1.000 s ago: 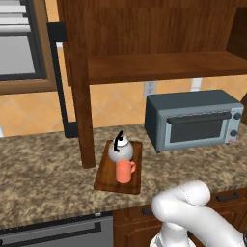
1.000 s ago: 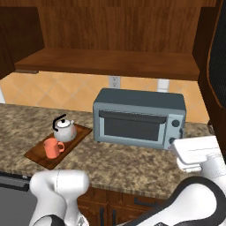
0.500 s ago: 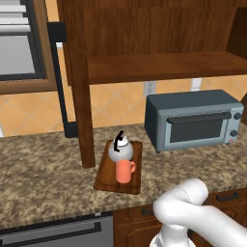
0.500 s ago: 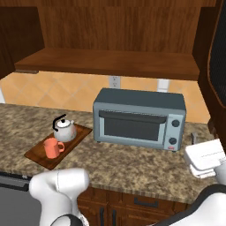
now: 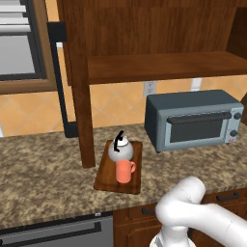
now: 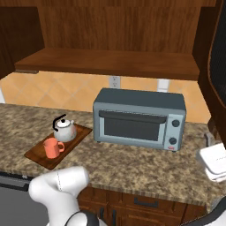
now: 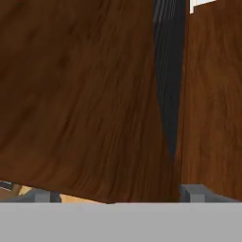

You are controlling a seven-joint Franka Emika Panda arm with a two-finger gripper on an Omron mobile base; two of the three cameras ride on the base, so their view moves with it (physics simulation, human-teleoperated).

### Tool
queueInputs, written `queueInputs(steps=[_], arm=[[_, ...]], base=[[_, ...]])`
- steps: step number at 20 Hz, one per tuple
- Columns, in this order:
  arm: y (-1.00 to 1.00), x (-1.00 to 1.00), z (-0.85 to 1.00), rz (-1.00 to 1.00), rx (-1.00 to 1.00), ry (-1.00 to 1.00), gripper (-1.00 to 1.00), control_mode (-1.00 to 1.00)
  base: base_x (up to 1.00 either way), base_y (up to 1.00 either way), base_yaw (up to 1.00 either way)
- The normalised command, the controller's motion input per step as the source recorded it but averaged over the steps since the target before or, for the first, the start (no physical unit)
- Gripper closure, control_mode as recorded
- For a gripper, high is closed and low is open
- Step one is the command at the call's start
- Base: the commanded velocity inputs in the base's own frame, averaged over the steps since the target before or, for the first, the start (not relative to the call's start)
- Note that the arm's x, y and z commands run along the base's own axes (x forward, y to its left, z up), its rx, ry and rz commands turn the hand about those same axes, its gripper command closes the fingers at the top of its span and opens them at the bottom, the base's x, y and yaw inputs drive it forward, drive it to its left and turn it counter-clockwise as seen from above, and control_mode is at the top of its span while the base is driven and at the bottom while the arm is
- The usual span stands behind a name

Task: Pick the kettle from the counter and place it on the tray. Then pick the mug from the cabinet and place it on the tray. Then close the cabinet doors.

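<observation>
The cabinet [image 5: 159, 43] is the biggest thing here and its doors are what the task has left: the cabinet doors [image 5: 79, 91] stand swung out, the left one edge-on to the left base view as a tall post from 12 o'clock down to the counter [image 5: 43, 178], its black bar handle [image 5: 60, 82] at about 10 o'clock. I judge these doors rigid and fairly heavy, turning only about their hinges, so they should be pushed on the flat face near the free edge or hooked at the bar; their long axis is upright. In the hand view a wood panel [image 7: 75, 94] sits very close with a dark strip [image 7: 168, 71] running from 12 toward 5 o'clock; it is probably a door's edge, though at this range I cannot be sure. The gripper [image 7: 118, 196] has its fingertips spread wide at 7 and 5 o'clock with nothing between them. On the counter at about 6 o'clock of the left base view lies the tray [image 5: 103, 181], stiff and flat, its long axis running away from the camera. The kettle [image 5: 120, 149] and mug [image 5: 124, 170] both stand upright on it, the mug just in front of the kettle, its handle toward 3 o'clock.
</observation>
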Motion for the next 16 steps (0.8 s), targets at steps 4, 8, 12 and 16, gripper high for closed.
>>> queueInputs(steps=[4, 8, 12, 16], arm=[[0.26, -0.25, 0.66, 0.02, -0.25, -0.2, -1.0, -1.0], [0.47, -0.2, 0.61, 0.0, -0.25, -0.19, -1.0, -1.0], [0.73, -0.07, 0.51, 0.0, -0.26, -0.12, -1.0, -1.0], [0.91, 0.0, 0.32, 0.0, -0.28, -0.02, -1.0, -1.0]], base=[[0.0, 0.0, 0.0], [0.0, 0.0, 0.0], [0.0, 0.0, 0.0], [0.0, 0.0, 0.0]])
